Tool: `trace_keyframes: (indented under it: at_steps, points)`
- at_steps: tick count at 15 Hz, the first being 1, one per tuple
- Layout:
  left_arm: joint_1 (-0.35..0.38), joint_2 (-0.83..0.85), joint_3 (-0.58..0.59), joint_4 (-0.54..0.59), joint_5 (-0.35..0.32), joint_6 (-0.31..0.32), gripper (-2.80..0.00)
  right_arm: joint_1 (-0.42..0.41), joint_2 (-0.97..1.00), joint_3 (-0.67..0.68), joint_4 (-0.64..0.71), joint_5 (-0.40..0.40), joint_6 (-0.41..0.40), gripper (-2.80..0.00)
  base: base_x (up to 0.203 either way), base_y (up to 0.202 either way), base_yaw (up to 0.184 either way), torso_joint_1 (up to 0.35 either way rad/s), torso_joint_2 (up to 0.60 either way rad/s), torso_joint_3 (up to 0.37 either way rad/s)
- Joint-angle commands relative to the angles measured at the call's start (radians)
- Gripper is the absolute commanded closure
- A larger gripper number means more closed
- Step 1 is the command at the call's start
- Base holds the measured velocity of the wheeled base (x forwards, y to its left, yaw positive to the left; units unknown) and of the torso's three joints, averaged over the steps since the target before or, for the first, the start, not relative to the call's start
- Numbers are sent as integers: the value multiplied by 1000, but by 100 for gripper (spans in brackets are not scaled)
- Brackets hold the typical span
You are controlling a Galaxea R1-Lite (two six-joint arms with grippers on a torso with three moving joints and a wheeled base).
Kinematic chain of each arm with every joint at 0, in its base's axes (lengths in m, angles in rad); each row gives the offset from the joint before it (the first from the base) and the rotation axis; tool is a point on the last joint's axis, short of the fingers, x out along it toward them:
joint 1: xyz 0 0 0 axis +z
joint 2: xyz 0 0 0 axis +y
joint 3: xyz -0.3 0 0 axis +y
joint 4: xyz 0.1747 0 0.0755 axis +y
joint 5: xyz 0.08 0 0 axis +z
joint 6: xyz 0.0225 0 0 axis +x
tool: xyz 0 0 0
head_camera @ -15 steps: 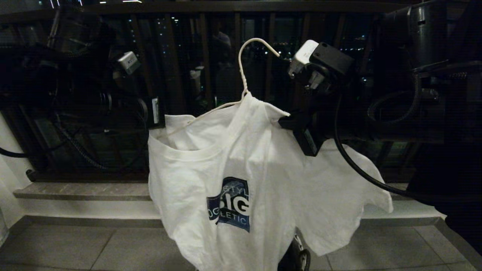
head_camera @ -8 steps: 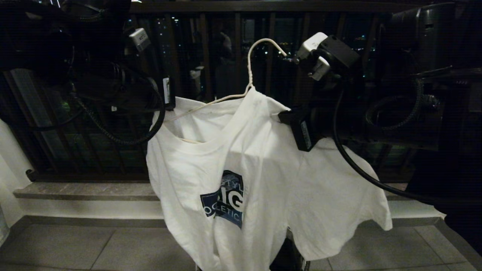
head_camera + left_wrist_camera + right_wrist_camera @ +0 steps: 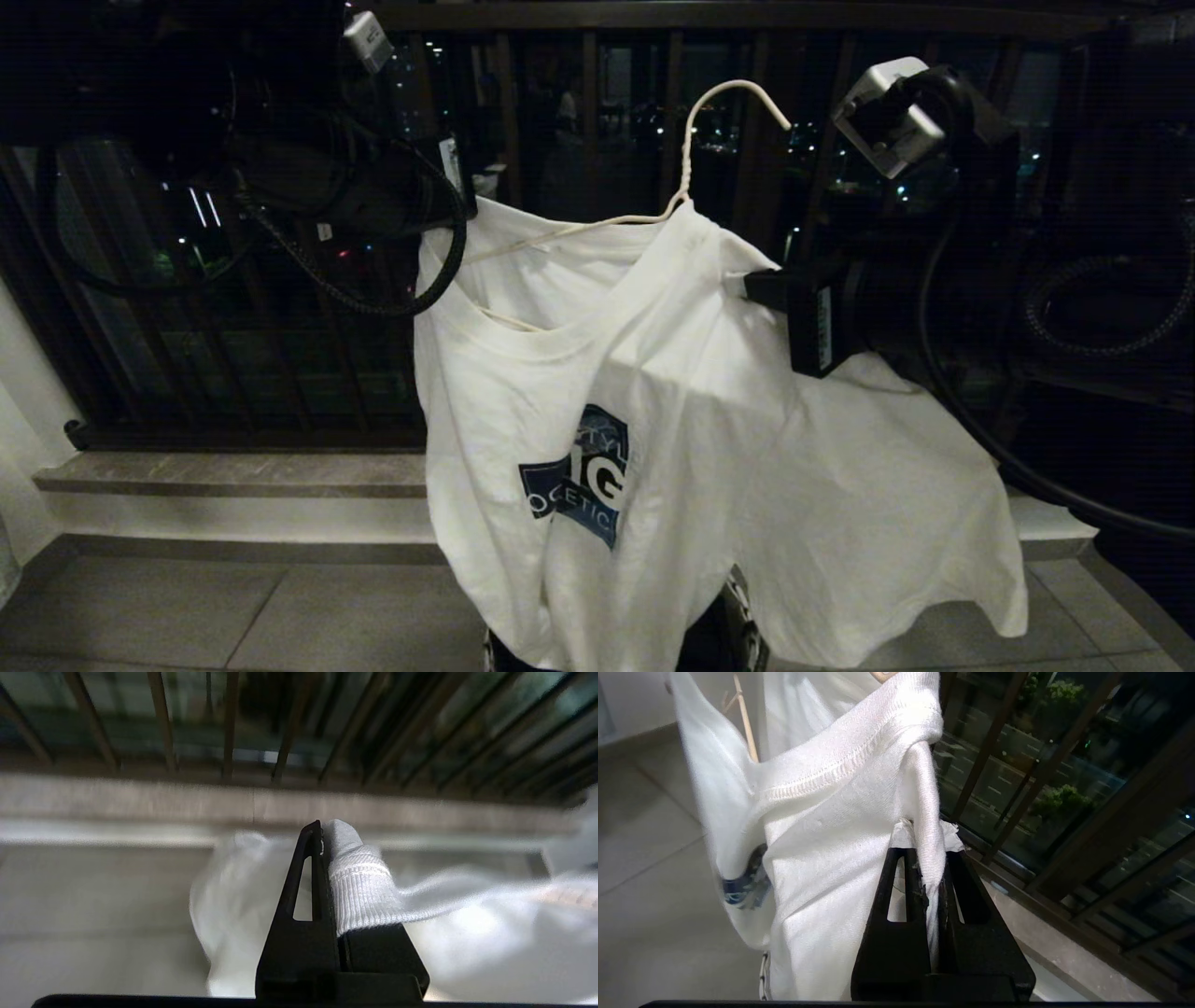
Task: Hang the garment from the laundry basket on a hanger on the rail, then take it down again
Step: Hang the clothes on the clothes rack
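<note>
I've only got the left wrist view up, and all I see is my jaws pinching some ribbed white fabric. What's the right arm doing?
Observer: The right gripper is shut on the white T-shirt too, on a bunched fold by the collar.
Operator: Is the shirt on a hanger?
Observer: Yes, the white wire hanger is threaded through the neck, its hook standing up free between the arms.
Operator: Is that hook on the rail?
Observer: No rail is in view; the hook catches on nothing, with only the dark balcony railing behind it.
</note>
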Motion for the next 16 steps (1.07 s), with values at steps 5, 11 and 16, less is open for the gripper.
trace_keyframes:
  at_steps: [5, 11, 16]
  points:
    - [-108, 45, -3, -116, 41, 2, 0, 34, 12, 135, -241, 4, 28, 0, 0, 0, 0, 0, 0, 0]
    - [-257, 67, -6, -124, 129, -21, 0, 66, 120, 139, -468, 2, 40, 0, 0, 0, 0, 0, 0, 0]
    - [-263, 48, -3, -212, 135, -22, 0, 87, 130, 153, -542, 6, 102, 0, 0, 0, 0, 0, 0, 0]
